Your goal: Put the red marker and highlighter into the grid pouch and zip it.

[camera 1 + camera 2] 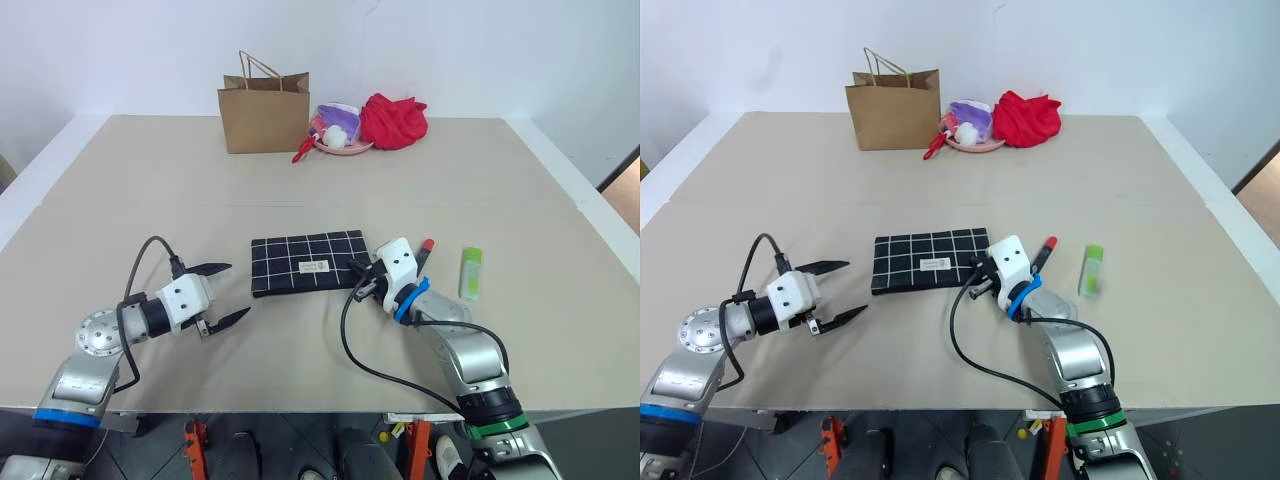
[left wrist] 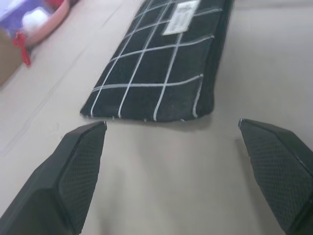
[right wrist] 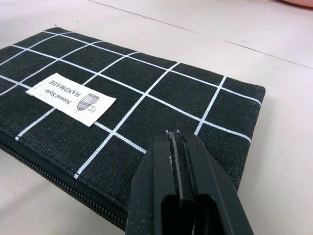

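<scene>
Left eye view: the flat cloth pouch [image 1: 308, 263], black with white grid lines, lies mid-table. The right gripper [image 1: 358, 268], fingers pressed together with nothing between them, sits at its right end. The left gripper [image 1: 222, 294] gapes wide just left of it. The thin red marker [image 1: 427, 246] and stubby yellow-green highlighter [image 1: 470, 272] lie right of the pouch.

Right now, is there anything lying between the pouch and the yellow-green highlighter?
Yes. In the head views the right gripper sits at the grid pouch, with the red marker behind it, then bare table before the highlighter.
</scene>
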You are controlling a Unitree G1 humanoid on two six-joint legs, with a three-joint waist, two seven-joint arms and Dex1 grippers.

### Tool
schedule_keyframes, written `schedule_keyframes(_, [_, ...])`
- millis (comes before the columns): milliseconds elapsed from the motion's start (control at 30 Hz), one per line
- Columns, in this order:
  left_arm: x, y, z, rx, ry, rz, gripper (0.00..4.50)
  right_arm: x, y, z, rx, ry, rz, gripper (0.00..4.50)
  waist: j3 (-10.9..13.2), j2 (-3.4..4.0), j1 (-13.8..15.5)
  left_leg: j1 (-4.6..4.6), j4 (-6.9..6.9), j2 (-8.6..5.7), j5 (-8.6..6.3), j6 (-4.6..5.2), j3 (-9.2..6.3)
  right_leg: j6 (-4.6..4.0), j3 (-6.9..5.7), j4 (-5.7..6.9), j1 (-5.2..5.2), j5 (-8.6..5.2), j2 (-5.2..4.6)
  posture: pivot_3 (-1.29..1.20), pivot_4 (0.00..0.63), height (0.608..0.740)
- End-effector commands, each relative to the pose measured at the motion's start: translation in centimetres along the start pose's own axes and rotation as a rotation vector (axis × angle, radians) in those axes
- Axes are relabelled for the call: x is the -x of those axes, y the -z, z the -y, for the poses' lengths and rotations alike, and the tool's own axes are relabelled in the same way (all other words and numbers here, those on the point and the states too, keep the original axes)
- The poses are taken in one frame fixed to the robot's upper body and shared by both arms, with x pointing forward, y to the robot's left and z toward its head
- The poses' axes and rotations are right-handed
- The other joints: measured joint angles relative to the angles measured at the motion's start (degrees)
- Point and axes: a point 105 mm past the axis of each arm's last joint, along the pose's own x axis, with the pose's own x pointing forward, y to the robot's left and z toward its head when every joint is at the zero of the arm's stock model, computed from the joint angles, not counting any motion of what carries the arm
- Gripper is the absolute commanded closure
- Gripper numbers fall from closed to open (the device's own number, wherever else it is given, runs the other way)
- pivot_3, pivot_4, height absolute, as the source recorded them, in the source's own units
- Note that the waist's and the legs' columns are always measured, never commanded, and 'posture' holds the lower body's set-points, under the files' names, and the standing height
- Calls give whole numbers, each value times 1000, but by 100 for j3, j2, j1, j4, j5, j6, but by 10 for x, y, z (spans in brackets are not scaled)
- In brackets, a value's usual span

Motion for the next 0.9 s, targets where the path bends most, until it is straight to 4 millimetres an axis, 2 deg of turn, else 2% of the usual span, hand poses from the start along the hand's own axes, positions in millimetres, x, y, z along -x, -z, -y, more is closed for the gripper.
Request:
schedule_keyframes(33, [-5,-1,-6,-156,12,3,0,1,-8,0,6,7,32,4464,0,0,1,0,0,0,0,0,0,7,0,0,0,4,0,0,150,740])
schedule_keyframes(300, [-15,14,-16,-309,44,-33,0,5,-9,2,2,21,36,4464,-1,2,1,3,-2,0,1,1,-1,18,0,5,1,10,1,0,150,740])
schedule_keyframes(467, [-23,16,-14,-354,72,-5,0,5,-10,1,4,18,43,4464,-3,5,1,8,-2,0,8,12,-1,19,0,9,4,17,2,0,150,740])
schedule_keyframes(600, [-34,13,-10,-402,93,29,0,6,-12,-1,7,14,49,4464,-6,9,14,9,-1,-1,20,20,0,24,0,9,7,28,2,0,150,740])
schedule_keyframes(833, [-53,-8,-7,-341,76,146,0,7,-13,-1,9,16,52,4464,-9,15,25,6,-1,-2,27,22,0,27,0,8,8,32,1,0,150,740])
schedule_keyframes(900, [-55,-9,-3,-352,100,151,0,9,-12,0,9,19,49,4464,-9,15,24,4,-4,-2,27,21,0,30,0,8,6,29,1,0,150,740])
